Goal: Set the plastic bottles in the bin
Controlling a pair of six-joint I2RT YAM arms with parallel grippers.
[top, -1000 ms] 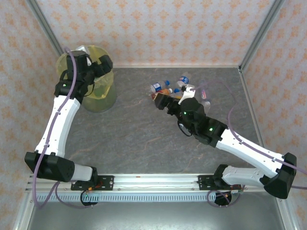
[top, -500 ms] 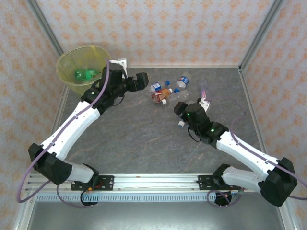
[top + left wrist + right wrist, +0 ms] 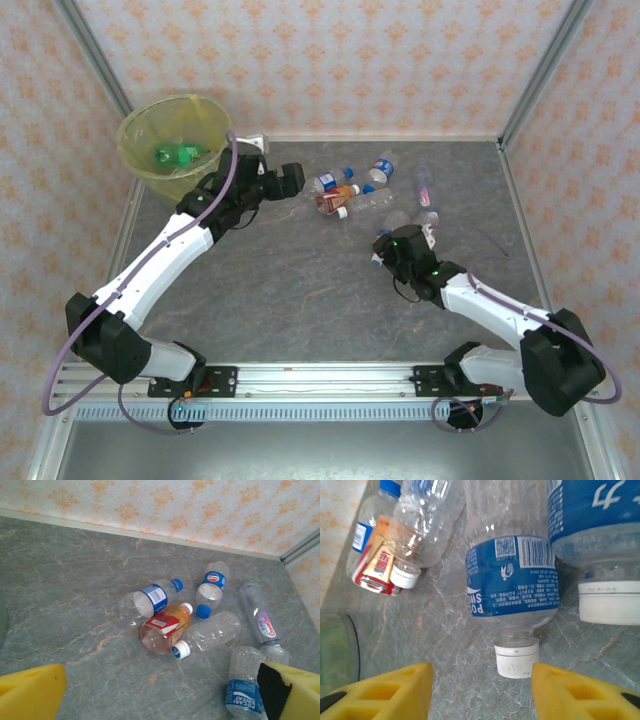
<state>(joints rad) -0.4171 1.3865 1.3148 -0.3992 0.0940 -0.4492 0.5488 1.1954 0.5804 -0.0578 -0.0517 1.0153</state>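
Observation:
The bin point(image 3: 170, 135), lined in yellow, stands at the table's far left corner with a green bottle point(image 3: 180, 154) inside. Several plastic bottles lie in a cluster point(image 3: 350, 192) mid-table: a red-orange labelled one point(image 3: 165, 627), blue-labelled clear ones point(image 3: 150, 597), a Pocari Sweat bottle point(image 3: 245, 682). My left gripper point(image 3: 293, 180) point(image 3: 162, 694) hangs open just left of the cluster, nothing between its yellow fingers point(image 3: 30, 692). My right gripper point(image 3: 382, 250) point(image 3: 482, 695) is open low over the table, with the white cap point(image 3: 516, 661) of a blue-labelled bottle point(image 3: 512, 580) close to its right finger point(image 3: 580, 695).
A second blue-labelled bottle point(image 3: 595, 545) lies touching the first on its right. A purple-labelled bottle point(image 3: 425, 187) rests at the cluster's far right. Patterned walls with metal posts point(image 3: 540, 70) enclose the grey table point(image 3: 280, 290).
My left gripper left the bin and swung right to the bottle pile, and a green bottle now shows in the bin. My right gripper drew back toward the near side of the pile.

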